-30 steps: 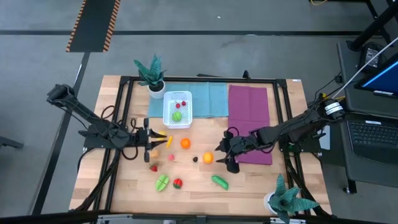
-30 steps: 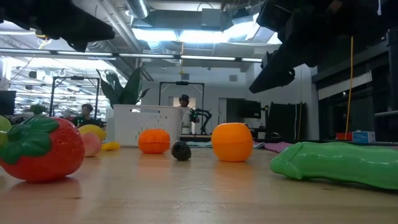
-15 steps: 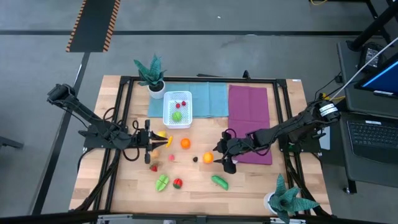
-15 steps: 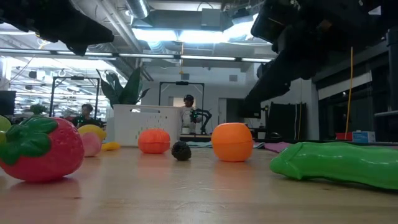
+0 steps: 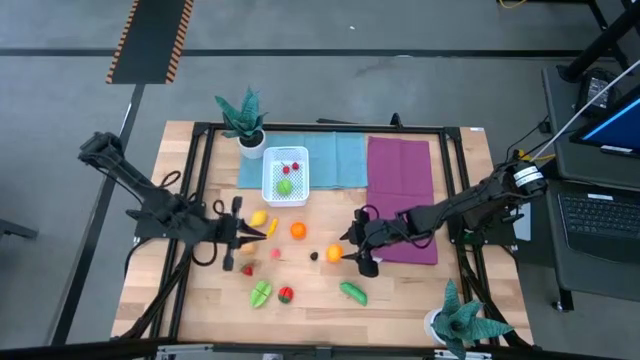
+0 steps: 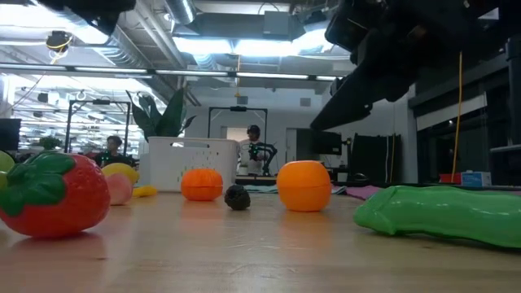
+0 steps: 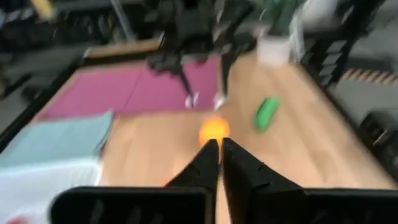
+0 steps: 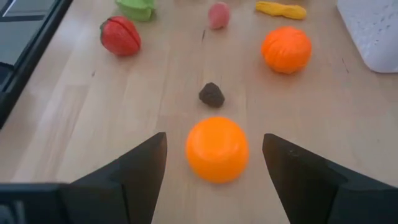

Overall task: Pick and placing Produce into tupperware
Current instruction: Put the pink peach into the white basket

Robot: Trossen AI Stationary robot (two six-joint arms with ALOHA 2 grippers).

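Note:
The white tupperware [image 5: 286, 178] sits at the table's far middle with a green piece and small red pieces in it. Loose produce lies nearer: an orange ball [image 5: 334, 254], a ribbed orange piece [image 5: 297, 230], a dark bit [image 5: 314, 255], a yellow piece [image 5: 258, 218], a pink piece [image 5: 275, 253], a red tomato [image 5: 286, 294] and a green cucumber [image 5: 352, 291]. My right gripper [image 8: 214, 138] is open, one finger on each side of the orange ball [image 8: 217, 149], apart from it. My left gripper [image 7: 219, 146] is shut and empty, raised beside the yellow piece.
A teal cloth [image 5: 335, 160] and a magenta cloth [image 5: 400, 195] cover the far part of the table. Potted plants stand at the far left [image 5: 243, 120] and the near right corner [image 5: 462, 322]. A leafy green piece [image 5: 261, 293] and a small strawberry [image 5: 247, 269] lie near the left gripper.
My right gripper has moved toward the table's left and come down, so its open fingers now stand on either side of the orange ball. My left arm has lifted, rising out of the low view. No produce has moved.

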